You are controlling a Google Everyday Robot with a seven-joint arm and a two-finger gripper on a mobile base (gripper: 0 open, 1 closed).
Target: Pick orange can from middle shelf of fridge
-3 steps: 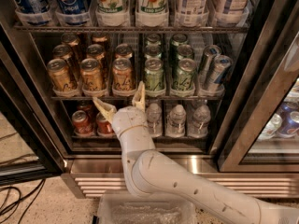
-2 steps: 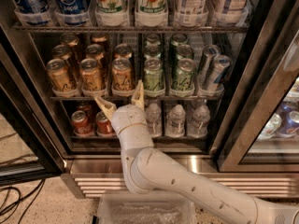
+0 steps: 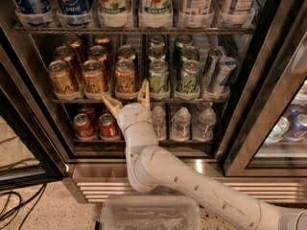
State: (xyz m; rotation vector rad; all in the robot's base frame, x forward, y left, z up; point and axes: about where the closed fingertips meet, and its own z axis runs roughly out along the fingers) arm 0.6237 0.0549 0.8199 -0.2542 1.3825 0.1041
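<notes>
Here, in the camera view, the gripper [image 3: 127, 97] sits at the front edge of the middle shelf [image 3: 192, 100], its wrist rising from below the rail. The jaws are spread wide, nearly two cans' width, and hold nothing. One fingertip lies against the rail below the gap between two golden cans; the other stands up just beside the lower edge of the orange can [image 3: 125, 76].

That orange can is upright at the front edge of the shelf, third in from the left end. Two more golden cans [image 3: 78, 78] crowd it on one side and the pale green cans [image 3: 159, 77] on the other, with little room between neighbours. Further rows stand behind.

Toward the right end of the shelf, silver cans [image 3: 218, 71] lean at a tilt. Above, the upper rack of the fridge [image 3: 29, 123] carries tall bottles [image 3: 112, 1] close over the can tops.

Below, red cans [image 3: 96, 126] and water bottles [image 3: 181, 123] flank the arm. A clear plastic tray [image 3: 148, 215] lies on the floor before the steel base ledge [image 3: 216, 169].
</notes>
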